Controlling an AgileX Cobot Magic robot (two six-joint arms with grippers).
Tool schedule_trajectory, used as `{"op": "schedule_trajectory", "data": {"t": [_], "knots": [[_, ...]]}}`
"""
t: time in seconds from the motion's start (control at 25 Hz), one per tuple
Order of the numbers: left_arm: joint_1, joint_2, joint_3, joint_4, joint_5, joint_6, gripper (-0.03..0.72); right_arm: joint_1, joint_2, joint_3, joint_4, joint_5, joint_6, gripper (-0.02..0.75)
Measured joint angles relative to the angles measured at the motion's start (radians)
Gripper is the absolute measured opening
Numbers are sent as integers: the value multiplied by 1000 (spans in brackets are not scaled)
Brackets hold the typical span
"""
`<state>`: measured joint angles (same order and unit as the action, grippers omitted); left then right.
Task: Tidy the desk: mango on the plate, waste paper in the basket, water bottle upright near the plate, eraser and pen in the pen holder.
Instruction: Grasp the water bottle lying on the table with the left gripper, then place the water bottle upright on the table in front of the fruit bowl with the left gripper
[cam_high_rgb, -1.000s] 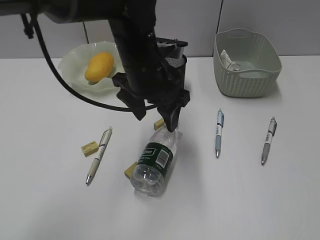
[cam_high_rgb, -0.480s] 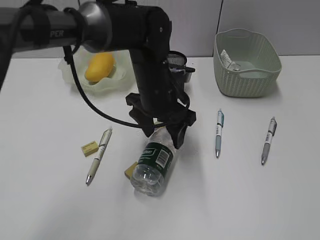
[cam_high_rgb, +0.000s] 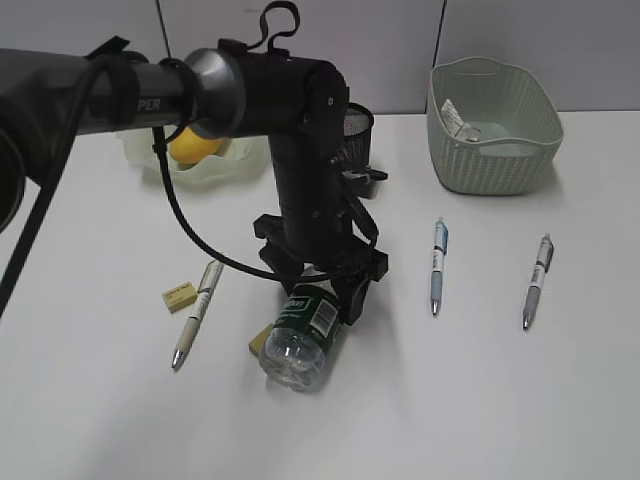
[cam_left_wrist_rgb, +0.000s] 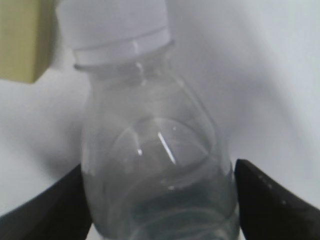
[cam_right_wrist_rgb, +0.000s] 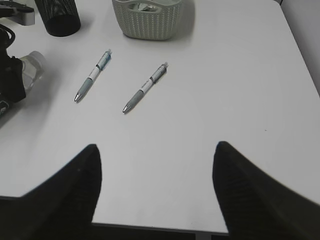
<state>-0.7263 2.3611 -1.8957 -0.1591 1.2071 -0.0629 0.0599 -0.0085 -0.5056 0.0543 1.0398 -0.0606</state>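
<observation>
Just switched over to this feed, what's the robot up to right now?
The left gripper sits low over the water bottle, which lies on its side on the desk, with open jaws straddling its neck end. The mango is on the plate and the waste paper is in the basket. Three pens and the erasers lie loose. The right gripper hangs open, away from everything.

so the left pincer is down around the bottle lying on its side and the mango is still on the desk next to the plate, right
One thing is off: the mango is already on the plate, not beside it on the desk, as the exterior view shows. The rest holds: the left pincer is down around the bottle, which lies on its side.
</observation>
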Motion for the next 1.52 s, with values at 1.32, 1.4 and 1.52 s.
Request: {"op": "schedule_trajectory", "data": {"t": [1.32,1.4,1.52], "knots": [[10,-376,96,69,8,-92,518,0,0,0,0,0,0,543],[33,-450,155,103,8,-126,518,0,0,0,0,0,0,543],[90,-558,274,132,9,-160,518,0,0,0,0,0,0,543]]}}
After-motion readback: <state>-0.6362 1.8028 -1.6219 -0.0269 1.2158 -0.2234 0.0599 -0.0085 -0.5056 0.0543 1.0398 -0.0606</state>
